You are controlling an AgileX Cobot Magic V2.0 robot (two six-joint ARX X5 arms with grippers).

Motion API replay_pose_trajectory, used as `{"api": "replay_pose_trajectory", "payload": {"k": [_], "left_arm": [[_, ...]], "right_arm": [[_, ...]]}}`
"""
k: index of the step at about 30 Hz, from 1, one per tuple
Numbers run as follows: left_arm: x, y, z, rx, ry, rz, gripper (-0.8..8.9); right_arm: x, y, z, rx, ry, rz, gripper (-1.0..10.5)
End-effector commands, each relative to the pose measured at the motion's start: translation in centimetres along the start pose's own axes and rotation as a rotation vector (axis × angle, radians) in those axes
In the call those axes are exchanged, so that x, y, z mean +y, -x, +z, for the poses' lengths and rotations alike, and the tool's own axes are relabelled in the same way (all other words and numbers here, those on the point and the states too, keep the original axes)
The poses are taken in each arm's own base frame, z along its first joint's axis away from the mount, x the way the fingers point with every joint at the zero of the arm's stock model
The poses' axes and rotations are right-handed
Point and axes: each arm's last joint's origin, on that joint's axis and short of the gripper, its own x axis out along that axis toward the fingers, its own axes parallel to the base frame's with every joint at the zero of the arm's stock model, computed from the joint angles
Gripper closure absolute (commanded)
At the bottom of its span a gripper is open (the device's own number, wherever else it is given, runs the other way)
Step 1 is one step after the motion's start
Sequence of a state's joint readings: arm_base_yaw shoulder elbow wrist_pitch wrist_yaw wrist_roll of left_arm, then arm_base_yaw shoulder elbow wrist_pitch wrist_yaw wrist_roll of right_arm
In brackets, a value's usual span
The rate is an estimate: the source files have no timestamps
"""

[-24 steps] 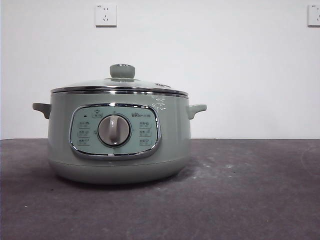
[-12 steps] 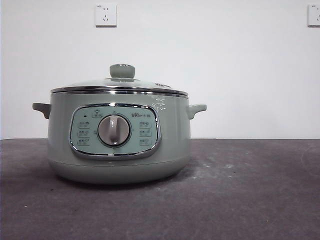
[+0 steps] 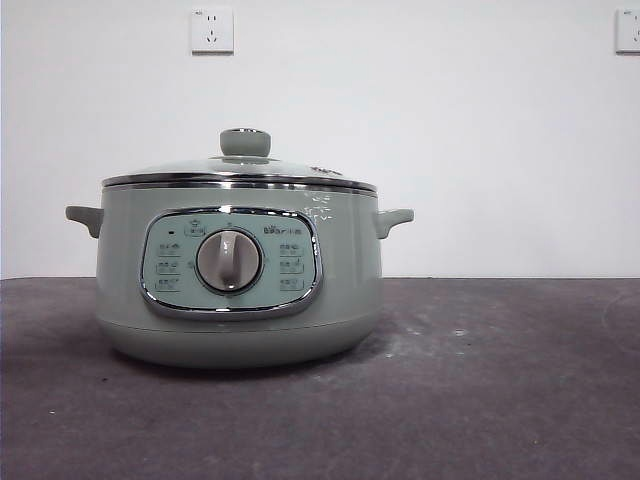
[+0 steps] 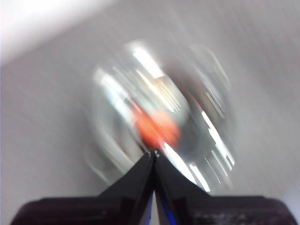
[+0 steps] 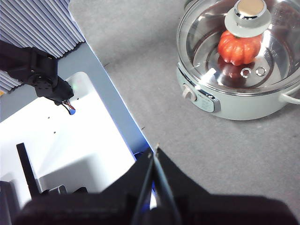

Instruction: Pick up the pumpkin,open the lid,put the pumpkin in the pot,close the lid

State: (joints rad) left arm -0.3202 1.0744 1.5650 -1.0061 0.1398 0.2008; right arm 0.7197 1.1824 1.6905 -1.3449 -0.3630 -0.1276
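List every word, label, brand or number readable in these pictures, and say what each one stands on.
Nothing can be read with certainty.
Brand mark on the pot's button panel, right of and above the dial: too small to read.
Button labels around the dial: too small to read.
White print on the pot, by the panel's upper corner: unreadable.
Wall socket: tiny marking, unreadable.

Dark grey felt-like table, scuffed w/ pale marks, sage-green pot standing directly on it toward one side, rest of surface bare
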Motion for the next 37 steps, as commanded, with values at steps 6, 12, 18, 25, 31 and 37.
{"api": "replay_pose_trajectory", "payload": {"k": [6,12,18,25,31,37], "left_arm": [[1.7,3.2,-4.2,-0.434,0.037,0.273,8.15],[0.9,1.7,-11.0,-0.513,0.028,0.371,8.15],[-0.4,-0.6,-17.4,-0.479,0.048,0.381,8.15],[-0.9,-3.2,-22.6,-0.445,0.125,0.437,8.15],[-1.2,-5.1,-25.7,-0.415,0.162,0.434,8.15],[-1.4,-6.6,-28.4,-0.384,0.18,0.447,8.15]], "right_arm": [[0.1,0.3,-0.1,-0.011,0.01,-0.003,9.5],[0.2,0.3,-0.1,-0.014,0.011,-0.003,9.5],[0.2,0.4,-0.1,-0.015,0.011,-0.004,9.5],[0.2,0.4,-0.1,-0.015,0.011,-0.003,9.5],[0.2,0.4,-0.1,-0.015,0.011,-0.003,9.5],[0.2,0.4,-0.1,-0.015,0.012,-0.003,9.5]]}}
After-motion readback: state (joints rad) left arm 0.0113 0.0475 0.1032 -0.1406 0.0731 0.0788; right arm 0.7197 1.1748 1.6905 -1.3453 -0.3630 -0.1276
